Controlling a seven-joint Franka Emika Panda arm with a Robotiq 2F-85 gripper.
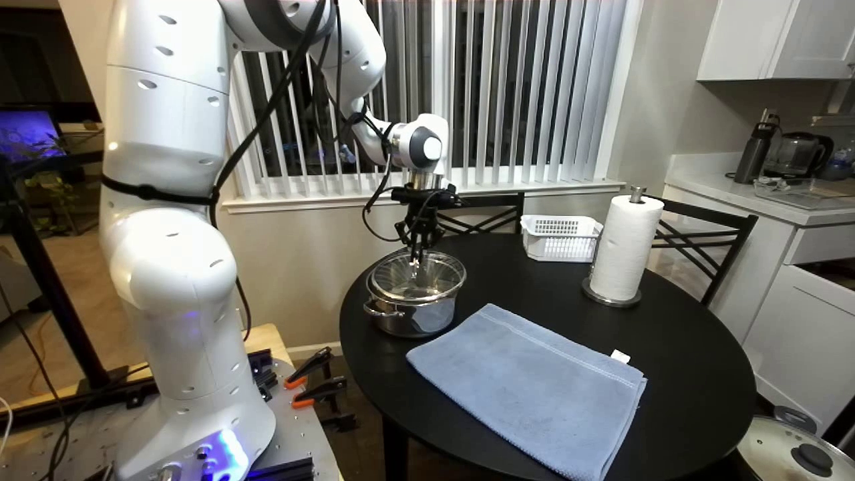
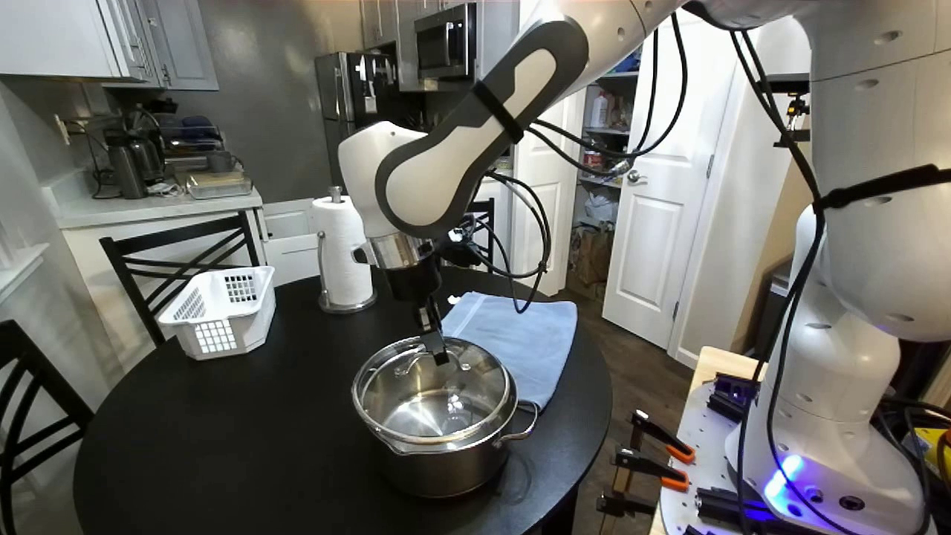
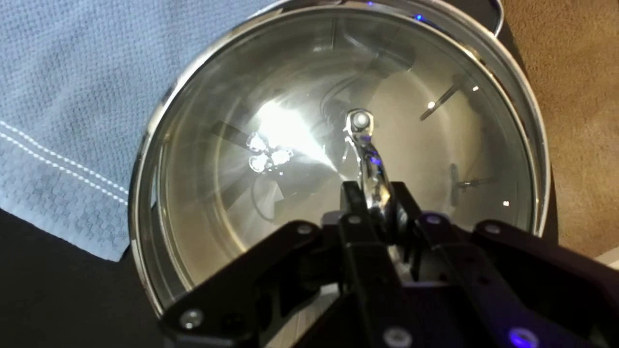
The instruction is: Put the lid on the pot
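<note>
My gripper (image 3: 375, 188) is shut on the arched metal handle of the clear-glass lid (image 2: 475, 390), one dark fingertip on each side of it. In both exterior views the lid lies over the mouth of the shiny steel pot (image 2: 446, 472), shifted so that its rim overhangs on the side away from the robot's base. The wrist view shows a crescent of the pot's rim (image 3: 524, 92) bare beside the lid's edge at the upper right. Whether the lid touches the pot or hangs slightly above it, I cannot tell. Through the glass the pot's inside looks empty.
A folded blue cloth (image 1: 528, 387) lies close beside the pot on the round black table (image 1: 708, 361). Farther off stand a paper towel roll (image 1: 624, 247) and a white basket (image 1: 561, 240). A larger glass lid with a dark knob (image 1: 811, 459) sits below the table's edge.
</note>
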